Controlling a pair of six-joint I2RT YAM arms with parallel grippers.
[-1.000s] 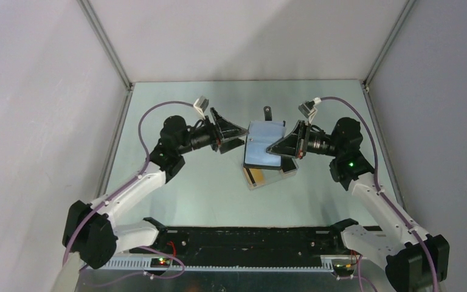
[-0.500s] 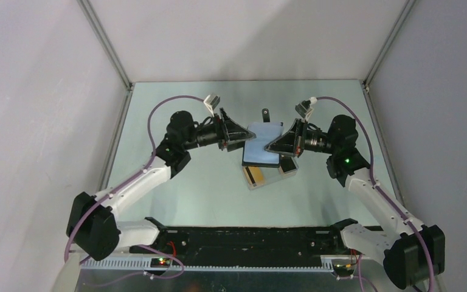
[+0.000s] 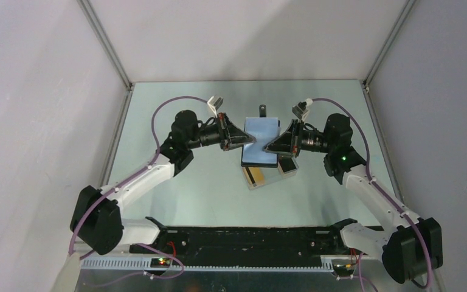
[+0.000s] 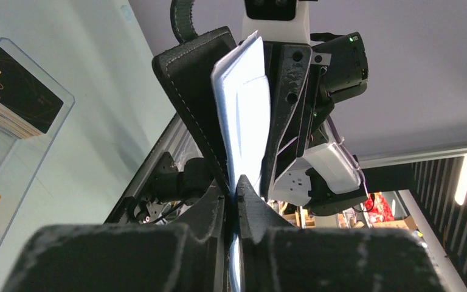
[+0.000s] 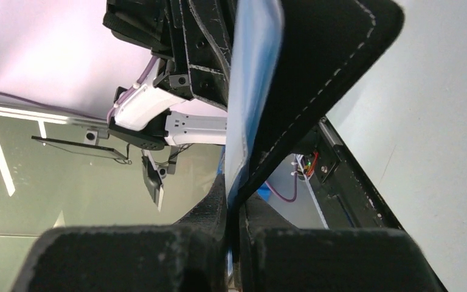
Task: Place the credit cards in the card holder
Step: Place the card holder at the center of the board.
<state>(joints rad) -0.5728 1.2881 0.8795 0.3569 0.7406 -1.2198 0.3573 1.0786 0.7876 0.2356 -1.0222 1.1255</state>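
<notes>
left gripper [image 3: 249, 141] just pinched the card holder [image 3: 261, 131]'s left flap; right gripper [image 3: 267, 148] grips the other; ready for credit cards [image 3: 254, 176].

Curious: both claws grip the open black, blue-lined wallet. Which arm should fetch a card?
Probably right: the right gripper sits nearest the dark card stack in the clear tray; the left gripper can hold the blue-lined black wallet.

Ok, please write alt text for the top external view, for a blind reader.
Two robot arms hold the open card holder between them, the left gripper pinching its left edge, the right gripper its right. Credit cards lie in a clear tray nearer the arm bases.
</notes>
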